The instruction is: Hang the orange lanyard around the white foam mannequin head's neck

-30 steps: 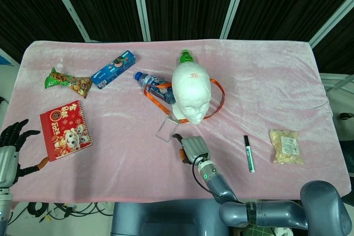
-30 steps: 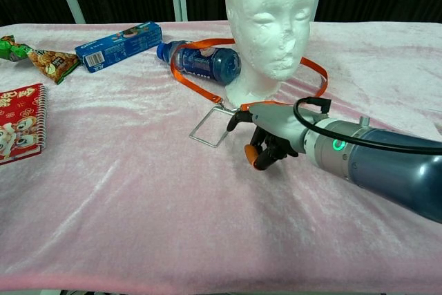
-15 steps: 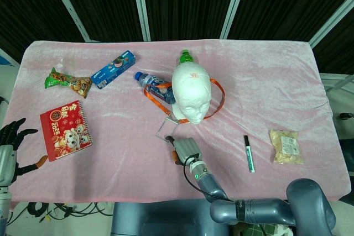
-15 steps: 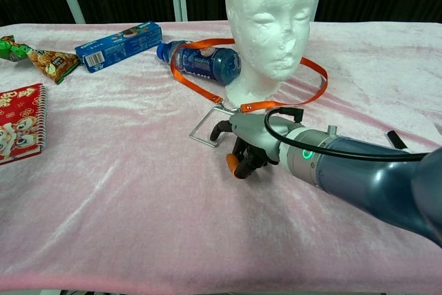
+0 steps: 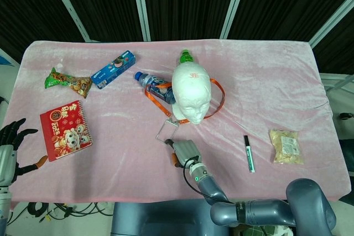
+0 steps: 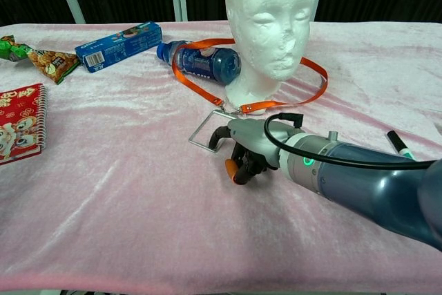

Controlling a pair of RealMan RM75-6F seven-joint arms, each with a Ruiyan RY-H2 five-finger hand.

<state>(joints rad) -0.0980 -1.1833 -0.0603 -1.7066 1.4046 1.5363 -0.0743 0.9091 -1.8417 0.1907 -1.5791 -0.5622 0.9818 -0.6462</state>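
Your right hand sits toward the table's near edge, fingers closing on a corner of the clear badge holder; bare pink cloth lies open on both sides. Since a second ago it has slid left toward the holder, while the orange lanyard stays looped round the white foam mannequin head at mid-table. Your left hand, fingers spread, hangs off the near left corner; a blue bottle lies against the head, a marker to the right.

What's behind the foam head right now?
In the head view a green-capped bottle pokes out behind the white foam mannequin head, with only its top showing. The orange lanyard loops round the base; its rear stretch is hidden by the head.
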